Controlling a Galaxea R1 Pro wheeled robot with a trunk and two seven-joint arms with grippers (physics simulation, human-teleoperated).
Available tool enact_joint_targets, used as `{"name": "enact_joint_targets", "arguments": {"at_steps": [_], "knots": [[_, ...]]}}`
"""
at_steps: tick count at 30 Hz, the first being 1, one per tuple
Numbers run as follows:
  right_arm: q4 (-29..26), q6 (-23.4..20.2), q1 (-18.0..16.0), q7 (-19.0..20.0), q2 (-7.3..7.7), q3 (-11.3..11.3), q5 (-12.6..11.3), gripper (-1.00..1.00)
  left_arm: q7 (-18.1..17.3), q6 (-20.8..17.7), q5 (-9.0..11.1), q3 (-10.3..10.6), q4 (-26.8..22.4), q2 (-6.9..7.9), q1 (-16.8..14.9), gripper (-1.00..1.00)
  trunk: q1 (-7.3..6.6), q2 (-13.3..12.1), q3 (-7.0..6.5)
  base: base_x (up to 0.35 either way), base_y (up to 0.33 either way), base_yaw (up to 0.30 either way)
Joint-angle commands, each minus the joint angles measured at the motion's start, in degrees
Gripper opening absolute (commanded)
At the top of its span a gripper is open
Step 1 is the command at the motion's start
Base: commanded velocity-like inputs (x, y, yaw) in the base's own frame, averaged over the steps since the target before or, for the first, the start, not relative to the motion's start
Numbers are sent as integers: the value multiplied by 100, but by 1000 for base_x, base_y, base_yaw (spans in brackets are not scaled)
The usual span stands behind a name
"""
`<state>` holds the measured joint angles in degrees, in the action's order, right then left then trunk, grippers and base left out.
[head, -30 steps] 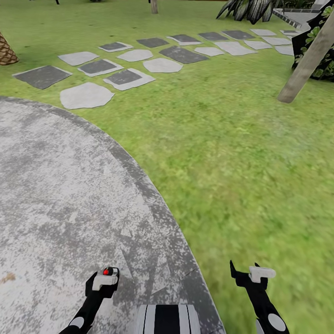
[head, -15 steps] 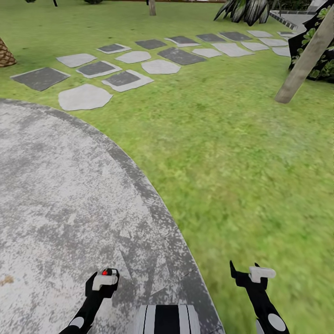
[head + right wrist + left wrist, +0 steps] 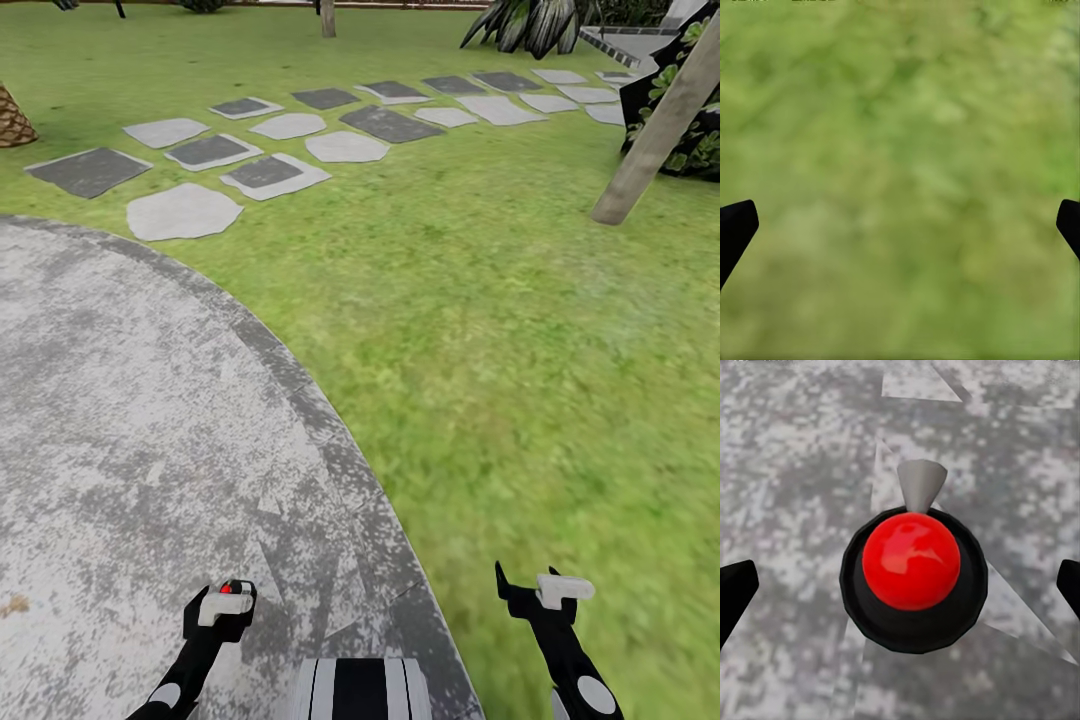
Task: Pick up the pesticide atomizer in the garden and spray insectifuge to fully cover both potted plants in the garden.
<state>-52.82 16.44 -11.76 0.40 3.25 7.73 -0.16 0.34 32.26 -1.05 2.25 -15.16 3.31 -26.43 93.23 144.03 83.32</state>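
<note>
The pesticide atomizer (image 3: pixel 911 559) appears from above as a red round top on a dark body with a grey cone nozzle. It sits between the wide-apart fingers of my left gripper (image 3: pixel 900 589), and neither finger touches it. In the head view it is a red dot (image 3: pixel 232 587) at my left gripper (image 3: pixel 222 600), over the grey patio (image 3: pixel 120 400). I cannot tell whether it stands on the paving or hangs above it. My right gripper (image 3: pixel 530 590) is open and empty over the lawn (image 3: pixel 500 300). The potted plants are out of view.
Grey and dark stepping stones (image 3: pixel 185 210) run across the grass ahead. A slanted pale trunk (image 3: pixel 655 130) and a dark leafy bush (image 3: pixel 690 100) stand at the far right. A woven brown trunk (image 3: pixel 12 115) is at the far left. The patio's curved edge (image 3: pixel 330 440) passes between my arms.
The whole picture has slid slightly, so the camera moved. Both arms and the red-topped bottle keep their places in the view.
</note>
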Motion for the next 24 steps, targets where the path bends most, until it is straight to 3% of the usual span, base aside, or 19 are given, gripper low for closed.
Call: {"name": "enact_joint_targets", "arguments": {"at_steps": [1,11,12,24], "knots": [[2,17,-2,4,0,4,-2,100,10,18,-9,21,4,3,-2,100,-1,1,2,0,0,0],[3,18,-2,4,0,7,-2,100,10,18,-9,21,4,3,-2,100,-1,1,-9,0,0,0],[2,17,-2,4,0,5,-2,100,10,18,-9,21,4,3,-2,-100,-1,1,-9,0,0,0],[2,18,-2,4,0,8,-2,100,10,26,-12,22,-2,3,-2,-100,-1,1,-9,0,0,0]]}}
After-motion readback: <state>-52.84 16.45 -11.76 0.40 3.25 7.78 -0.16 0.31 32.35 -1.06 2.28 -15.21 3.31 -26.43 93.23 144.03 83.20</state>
